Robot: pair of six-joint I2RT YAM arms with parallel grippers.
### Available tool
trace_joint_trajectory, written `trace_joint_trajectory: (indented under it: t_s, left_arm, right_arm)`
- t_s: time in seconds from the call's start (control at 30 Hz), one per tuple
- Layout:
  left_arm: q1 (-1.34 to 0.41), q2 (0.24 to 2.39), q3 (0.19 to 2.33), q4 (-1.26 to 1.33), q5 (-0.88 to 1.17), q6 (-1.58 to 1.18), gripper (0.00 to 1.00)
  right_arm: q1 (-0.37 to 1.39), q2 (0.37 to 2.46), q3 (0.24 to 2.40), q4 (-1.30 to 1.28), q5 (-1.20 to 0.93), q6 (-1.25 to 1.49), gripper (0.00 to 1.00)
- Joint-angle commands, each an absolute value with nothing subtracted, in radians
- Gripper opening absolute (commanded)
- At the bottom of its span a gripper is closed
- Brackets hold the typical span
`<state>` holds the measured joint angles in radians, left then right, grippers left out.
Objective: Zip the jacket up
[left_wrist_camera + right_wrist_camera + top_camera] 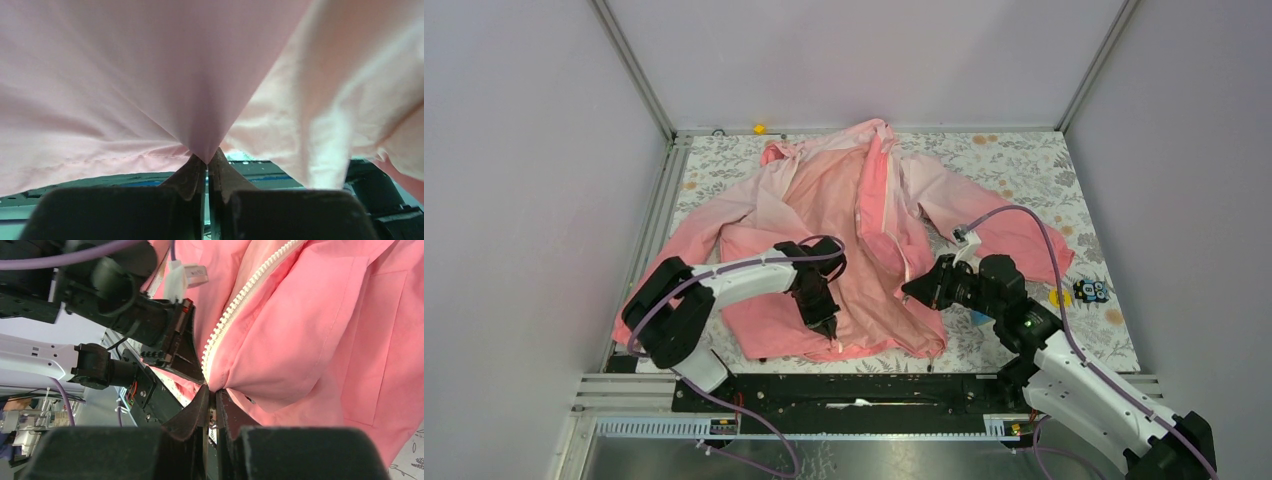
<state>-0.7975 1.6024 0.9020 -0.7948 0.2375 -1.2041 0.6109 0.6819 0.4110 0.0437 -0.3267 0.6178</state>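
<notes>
Jacket [816, 195] clamped: left tool [829, 328], right tool [910, 290]

Lab test cell, white panels [524, 150], alu frame [635, 72]

**Nothing I can read**

No word, number or brand is legible in any of my views; the small white plastic tag [196, 274] beside the purple cable [172, 247], seen from my right wrist, bears faint marks; they are too blurred to make out.
</notes>
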Motion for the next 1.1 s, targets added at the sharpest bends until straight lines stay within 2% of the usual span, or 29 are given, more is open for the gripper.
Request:
trace_joint_trajectory:
  t_s: [0.0, 0.27, 0.43, 0.63, 0.77, 0.93, 1.07]
  left_arm:
    - [-0.798, 1.473, 0.92, -0.784, 0.202, -1.21, 0.0]
    - [-0.777, 1.217, 0.797, -0.666, 0.235, -1.263, 0.0]
    - [-0.774, 1.1, 0.761, -0.503, 0.131, -1.22, 0.0]
    - [-0.813, 1.026, 0.678, -0.22, -0.236, -1.172, 0.0]
    - [-0.849, 0.958, 0.606, -0.177, -0.479, -1.156, 0.0]
    - [-0.858, 0.949, 0.625, -0.163, -0.621, -1.038, 0.0]
    - [-0.865, 0.931, 0.628, -0.109, -0.642, -0.965, 0.0]
  right_arm:
    - [0.622, 0.698, 0.437, 0.083, -0.339, 0.608, 0.0]
    - [0.622, 0.742, 0.481, 0.052, -0.236, 0.6, 0.0]
    - [0.657, 0.875, 0.514, 0.115, -0.186, 0.653, 0.0]
    - [0.848, 1.041, 0.545, 0.226, 0.214, 0.682, 0.0]
    - [0.96, 1.178, 0.583, 0.318, 0.485, 0.689, 0.0]
    - [1.056, 1.36, 0.698, 0.3, 0.764, 0.818, 0.0]
    - [1.079, 1.42, 0.705, 0.345, 0.82, 0.909, 0.0]
